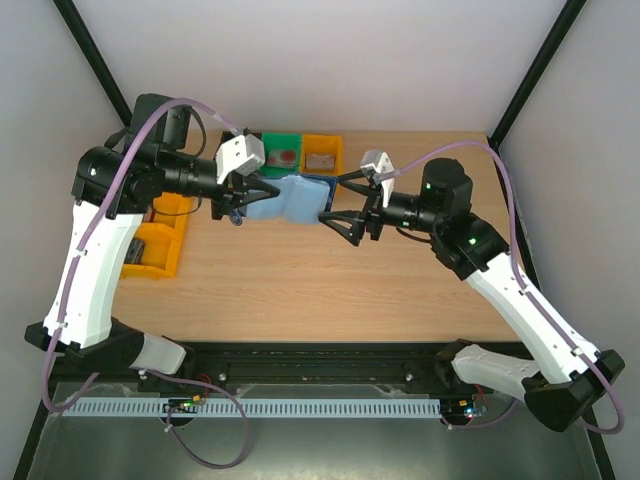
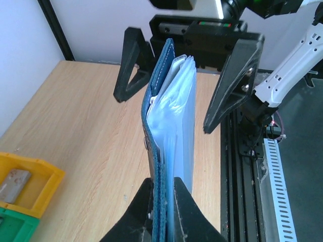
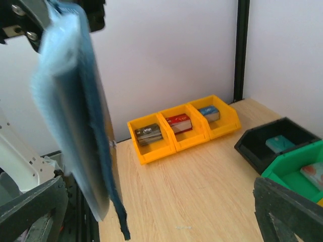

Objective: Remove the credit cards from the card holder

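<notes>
- At the left edge of the table (image 1: 300,290): a row of yellow bins (image 1: 168,266), small flat items lying inside.
- Next along, the left gripper (image 1: 248,200) — clamped shut on one edge of the card holder (image 1: 300,198), with its fingers (image 2: 139,217) pressed to both outer faces in the left wrist view.
- Between the two grippers, held in the air over the back half of the table: the card holder, dark blue outside, with pale blue pockets fanning out of the partly folded cover.
- Credit cards: not to be told apart from the pale pockets.
- Behind the holder, near the back wall: a green bin (image 1: 266,150) and a single yellow bin (image 1: 337,148), side by side, something flat in each.
- To the right, the right gripper (image 1: 332,197) — jaws spread wide, one finger on either side of the holder's free edge, clear of both faces, gripping nothing.
- From the right wrist: holder blurred at the left of the view, own fingers (image 3: 287,212) far apart at the bottom corners.
</notes>
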